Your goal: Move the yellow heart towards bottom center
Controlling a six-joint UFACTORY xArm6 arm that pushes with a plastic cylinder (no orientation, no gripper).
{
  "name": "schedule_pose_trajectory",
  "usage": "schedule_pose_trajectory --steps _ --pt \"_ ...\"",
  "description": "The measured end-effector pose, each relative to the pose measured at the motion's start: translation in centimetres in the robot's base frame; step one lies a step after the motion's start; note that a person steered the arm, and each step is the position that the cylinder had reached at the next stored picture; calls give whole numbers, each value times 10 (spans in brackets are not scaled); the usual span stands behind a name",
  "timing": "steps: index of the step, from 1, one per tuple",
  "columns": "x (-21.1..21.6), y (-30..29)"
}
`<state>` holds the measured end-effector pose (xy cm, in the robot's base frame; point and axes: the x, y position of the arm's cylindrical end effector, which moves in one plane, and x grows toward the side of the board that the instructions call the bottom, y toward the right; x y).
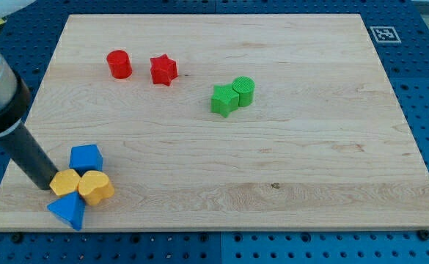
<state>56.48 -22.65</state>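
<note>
Camera view: no legible writing; a black-and-white marker tag point(384, 34) sits off the wooden board's point(287, 183) top right corner.

Block count: two red, two green, two blue, two yellow.

The yellow heart point(97, 186) lies near the bottom left corner, touching the yellow hexagon point(64, 182).

My tip point(50, 186) touches the hexagon's left side. The rod has no jaws.

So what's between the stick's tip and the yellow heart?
In the camera view, the yellow hexagon sits between my tip and the yellow heart, touching both.
</note>
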Motion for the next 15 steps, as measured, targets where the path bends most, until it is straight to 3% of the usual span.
schedule_pose_trajectory --steps 2,4,7,15 --pt "0 -1" --pt "12 -46" --pt "25 -44" --pt "20 88"
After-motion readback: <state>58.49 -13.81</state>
